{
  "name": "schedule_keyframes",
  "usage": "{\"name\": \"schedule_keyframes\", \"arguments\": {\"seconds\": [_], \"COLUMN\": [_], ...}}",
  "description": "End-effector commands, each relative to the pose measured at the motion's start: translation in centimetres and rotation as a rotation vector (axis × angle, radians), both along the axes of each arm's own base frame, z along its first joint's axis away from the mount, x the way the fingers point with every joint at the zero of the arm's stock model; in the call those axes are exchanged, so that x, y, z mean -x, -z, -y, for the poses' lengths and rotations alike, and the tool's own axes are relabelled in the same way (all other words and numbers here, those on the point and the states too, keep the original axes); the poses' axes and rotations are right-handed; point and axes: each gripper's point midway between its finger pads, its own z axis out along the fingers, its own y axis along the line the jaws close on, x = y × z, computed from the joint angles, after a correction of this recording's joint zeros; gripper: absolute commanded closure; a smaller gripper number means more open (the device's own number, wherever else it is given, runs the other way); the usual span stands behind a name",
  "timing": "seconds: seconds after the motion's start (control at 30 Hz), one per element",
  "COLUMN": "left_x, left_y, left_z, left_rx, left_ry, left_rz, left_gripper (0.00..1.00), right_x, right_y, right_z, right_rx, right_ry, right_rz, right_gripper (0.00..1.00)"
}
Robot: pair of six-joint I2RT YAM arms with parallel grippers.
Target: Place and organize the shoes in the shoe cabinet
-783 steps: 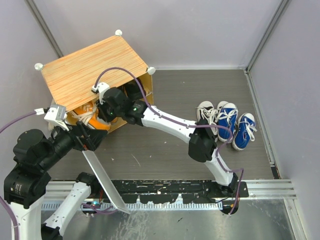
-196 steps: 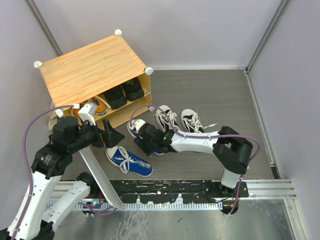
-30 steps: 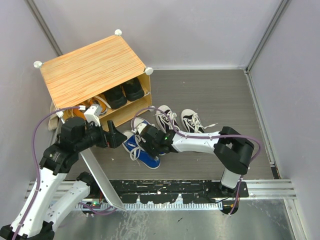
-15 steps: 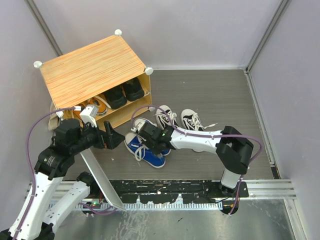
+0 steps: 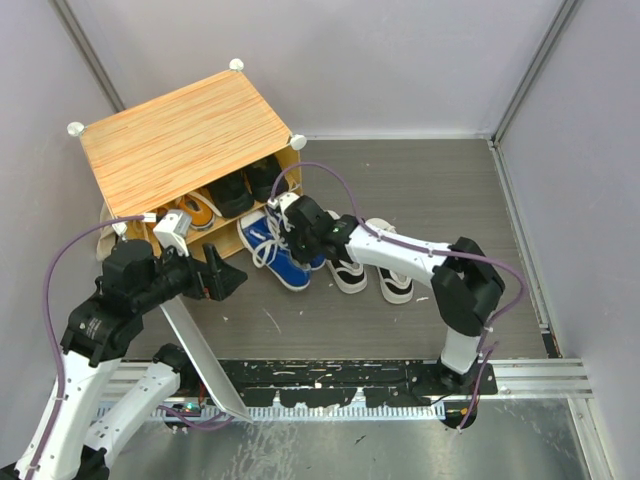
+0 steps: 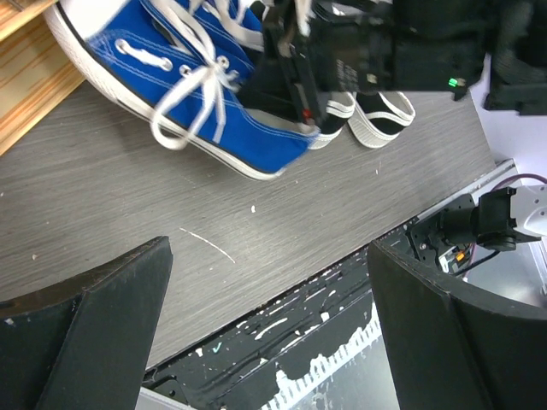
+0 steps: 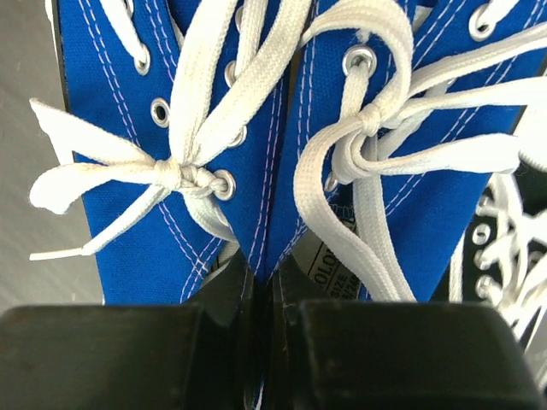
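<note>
My right gripper is shut on the pair of blue shoes, pinching the two inner walls together. In the top view it holds the blue pair at the front of the shoe cabinet, toes toward the opening. Black shoes and orange shoes sit inside the cabinet. The black-and-white lace-ups lie on the floor just right of the blue pair. My left gripper is open and empty, near-left of the blue shoes.
The cabinet's white door panel hangs open, slanting down toward the near edge beside my left arm. A black rail runs along the near edge. Grey walls close in on the left, the far side and the right.
My right gripper has carried the blue pair away from the near floor, up to the cabinet's front. The black-and-white lace-ups have hardly moved. My left gripper has hardly moved.
</note>
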Motion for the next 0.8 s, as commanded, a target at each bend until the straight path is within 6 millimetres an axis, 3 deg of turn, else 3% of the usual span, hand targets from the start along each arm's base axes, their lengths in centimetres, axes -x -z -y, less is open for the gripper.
{"name": "schedule_keyframes", "arguments": {"seconds": [0.0, 0.17, 0.33, 0.47, 0.63, 0.67, 0.77], "left_x": [0.3, 0.6, 0.7, 1.0, 1.0, 1.0, 0.9], "left_y": [-2.2, -2.1, -1.9, -1.9, -1.8, -1.7, -1.6], "left_z": [0.0, -0.3, -0.4, -0.6, -0.8, -0.8, -0.8], "left_rx": [0.008, -0.003, -0.005, -0.009, -0.018, -0.019, -0.017], "left_ry": [0.023, 0.016, 0.013, 0.013, 0.003, 0.003, 0.001], "left_rz": [0.072, 0.073, 0.067, 0.064, 0.064, 0.06, 0.058], "left_gripper": [0.02, 0.02, 0.02, 0.02, 0.02, 0.02, 0.02], "right_x": [-6.0, -7.9, -10.1, -11.3, -10.3, -10.0, -9.2], "right_y": [-8.6, -9.1, -8.7, -6.4, -5.0, -5.2, -5.9], "right_z": [-6.3, -8.7, -9.2, -9.1, -9.0, -8.9, -8.3], "right_rx": [-0.297, -0.336, -0.373, -0.365, -0.385, -0.395, -0.413], "right_ry": [0.007, -0.005, 0.066, 0.11, 0.091, 0.087, 0.08], "right_rz": [0.236, 0.254, 0.311, 0.289, 0.242, 0.238, 0.231], "right_gripper": [0.98, 0.98, 0.98, 0.92, 0.43, 0.37, 0.34]}}
